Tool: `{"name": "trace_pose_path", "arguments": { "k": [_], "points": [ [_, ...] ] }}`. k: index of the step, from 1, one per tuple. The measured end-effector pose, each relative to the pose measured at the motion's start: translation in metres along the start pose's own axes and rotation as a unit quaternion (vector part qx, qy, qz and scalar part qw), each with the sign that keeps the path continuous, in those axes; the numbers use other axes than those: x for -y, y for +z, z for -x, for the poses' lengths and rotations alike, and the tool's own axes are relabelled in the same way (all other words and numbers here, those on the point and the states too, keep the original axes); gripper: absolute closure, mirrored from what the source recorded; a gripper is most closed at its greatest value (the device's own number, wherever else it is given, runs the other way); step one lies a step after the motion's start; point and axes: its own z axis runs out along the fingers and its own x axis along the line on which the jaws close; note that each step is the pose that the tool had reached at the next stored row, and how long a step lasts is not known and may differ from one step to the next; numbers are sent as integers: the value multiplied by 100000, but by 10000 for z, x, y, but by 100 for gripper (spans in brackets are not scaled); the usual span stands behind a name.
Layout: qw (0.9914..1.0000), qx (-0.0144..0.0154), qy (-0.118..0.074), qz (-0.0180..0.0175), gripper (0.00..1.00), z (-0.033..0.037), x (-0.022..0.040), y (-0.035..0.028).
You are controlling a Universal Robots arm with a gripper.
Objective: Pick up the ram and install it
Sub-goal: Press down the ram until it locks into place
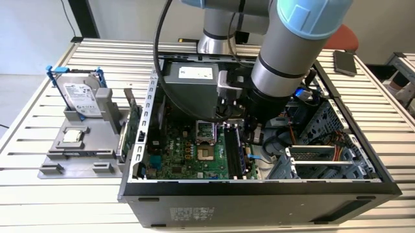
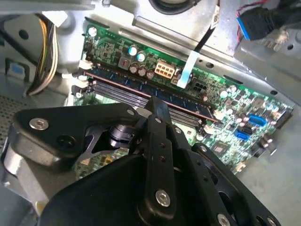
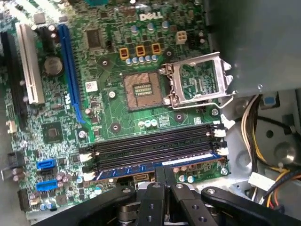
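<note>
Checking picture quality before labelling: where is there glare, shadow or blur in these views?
Exterior view: even light, the grey robot arm shading the green motherboard. Second wrist view: the black gripper close and soft, glare at top left. First wrist view: black memory slots sharp.

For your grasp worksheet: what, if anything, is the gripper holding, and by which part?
The gripper appears shut on the long, thin dark ram stick, pinching its upper edge near mid-length.

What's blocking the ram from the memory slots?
Nothing visible. The ram lies in line with the memory slots, right at the end effector; no cable crosses between them.
</note>
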Motion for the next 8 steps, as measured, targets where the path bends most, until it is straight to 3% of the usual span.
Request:
{"name": "trace_pose_path", "arguments": {
  "k": [4,8],
  "points": [
    [99935,-167,-3607,154,100,0,0,8],
    [99750,-326,-7054,287,100,-1,1,15]
  ]
}}
